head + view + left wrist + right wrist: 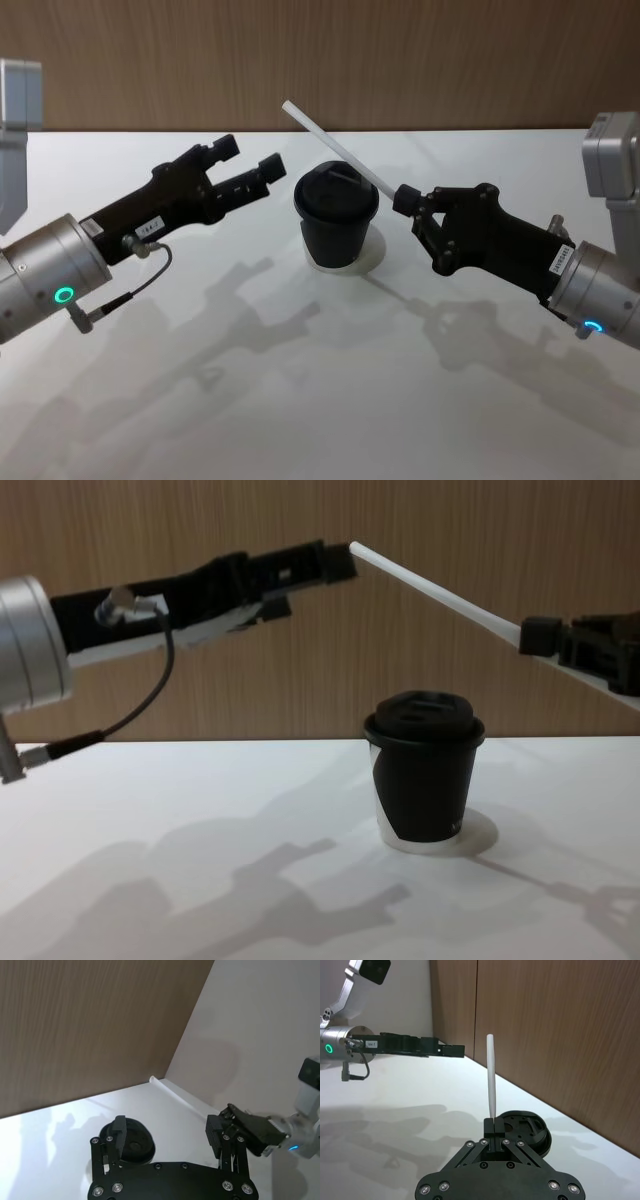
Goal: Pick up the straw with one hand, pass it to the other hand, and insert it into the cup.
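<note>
right claw [493,1122] pinching straw [491,1075], chest view: above cup [425,775]

The thin white straw [340,149] slants up to the left over the cup [336,230], its lower end pinched by the right gripper [405,200]. The black lidded cup stands upright on the desk [300,400].

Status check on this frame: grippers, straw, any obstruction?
Right gripper shut on straw, held slanted over the cup. Left gripper open, just short of the straw's free end. Nothing in the way.
</note>
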